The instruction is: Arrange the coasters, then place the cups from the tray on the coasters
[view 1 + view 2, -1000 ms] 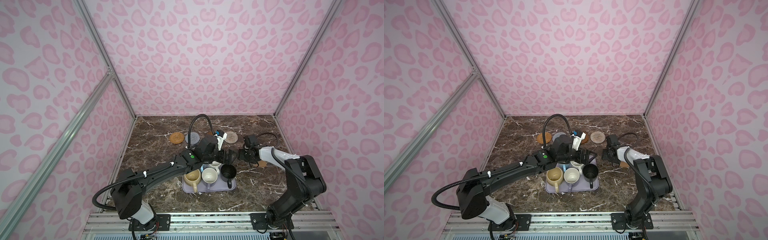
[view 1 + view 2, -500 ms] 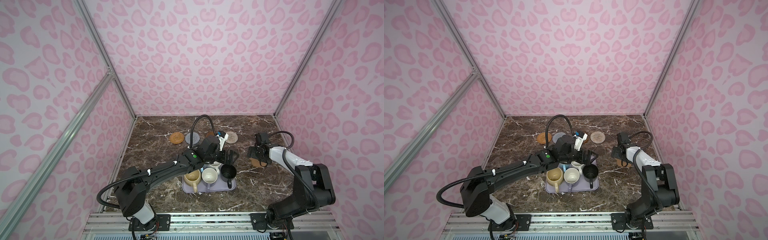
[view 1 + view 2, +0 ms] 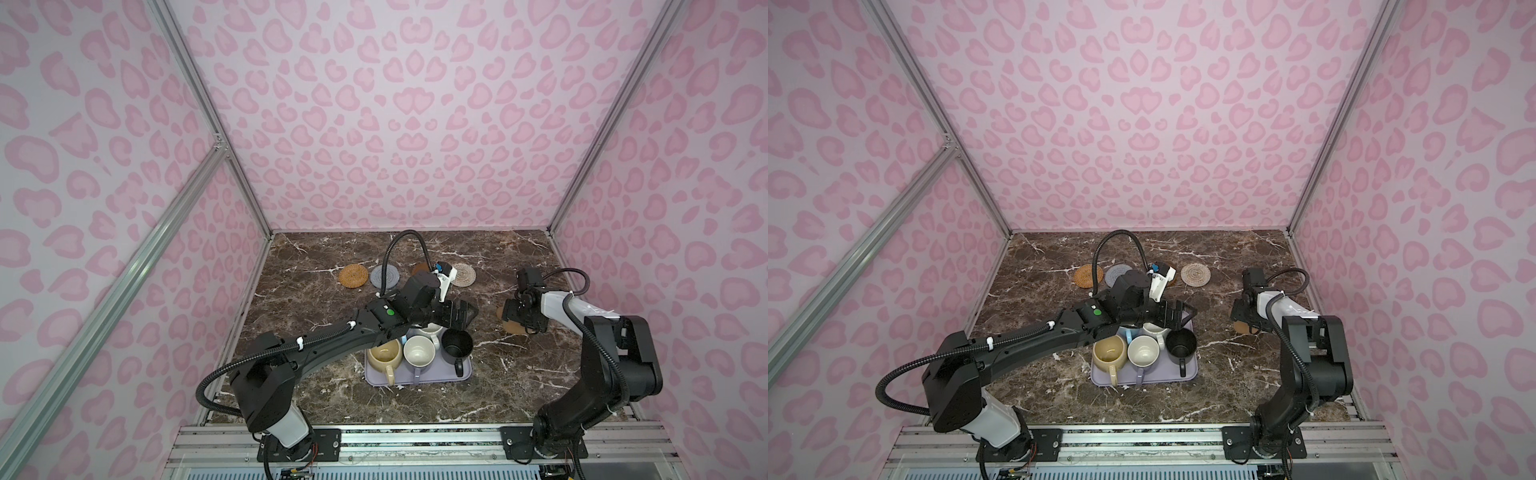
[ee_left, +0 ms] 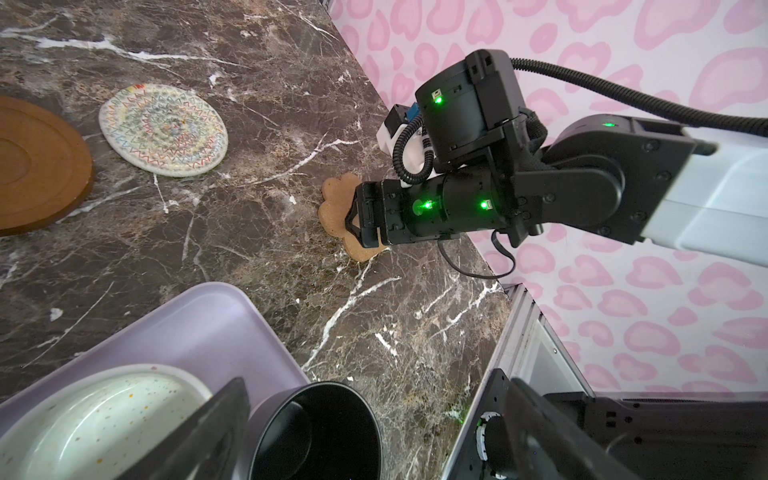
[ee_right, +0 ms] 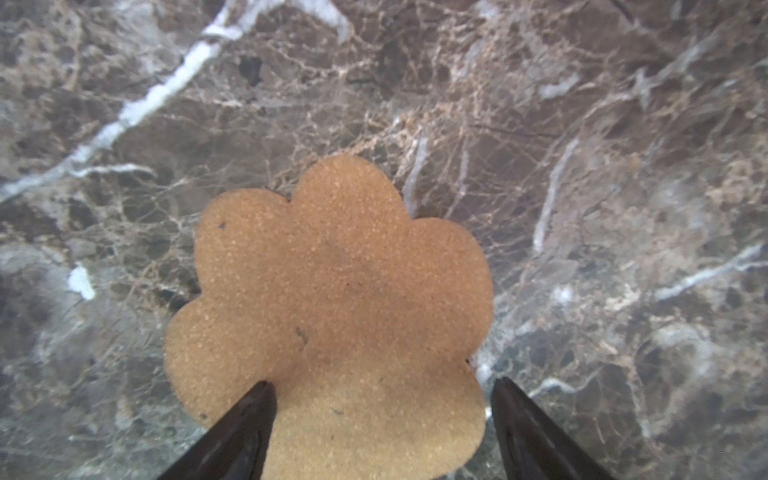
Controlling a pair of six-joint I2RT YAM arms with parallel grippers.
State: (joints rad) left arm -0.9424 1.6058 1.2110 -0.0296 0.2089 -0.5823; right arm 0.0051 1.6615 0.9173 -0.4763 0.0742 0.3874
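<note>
- Dark brown marble tabletop [image 3: 316, 291], veined in white: the whole working surface, enclosed by pink-patterned walls.
- Left arm: extended from the near left across the middle of the table. The left gripper [image 3: 463, 318] is held above the far end of the tray, its jaws spread wide and nothing between them.
- Right arm: bent in over the right side of the table. The right gripper [image 5: 382, 386] is pointed down at a tan paw-shaped cork coaster [image 5: 332, 291]. The jaws are parted, one finger seen over the cork and the other just beside its edge; whether the tips touch the cork cannot be told.
- Flat pale lavender plastic tray [image 3: 436, 375] with rounded corners: set at the near middle of the table, all visible mugs standing upright on it.
- Mugs, near row as seen in both top views, left to right: rounded pale yellow mug [image 3: 384, 355], lavender mug with white inside [image 3: 419, 351], black mug [image 3: 456, 344]. Behind them a speckled white mug [image 4: 104, 415] is largely hidden by the left arm; a light blue sliver [image 3: 1128, 332] beside it is possibly a fifth mug.
- Round coasters, laid flat in a row near the far edge, left to right: orange woven rattan disc [image 3: 353, 275], grey-blue crocheted disc [image 3: 384, 276], brown disc [image 4: 37, 166], beige woven disc [image 3: 463, 275].
- The paw-shaped piece is seen lying flat, well apart from that row, to the right of the tray.
</note>
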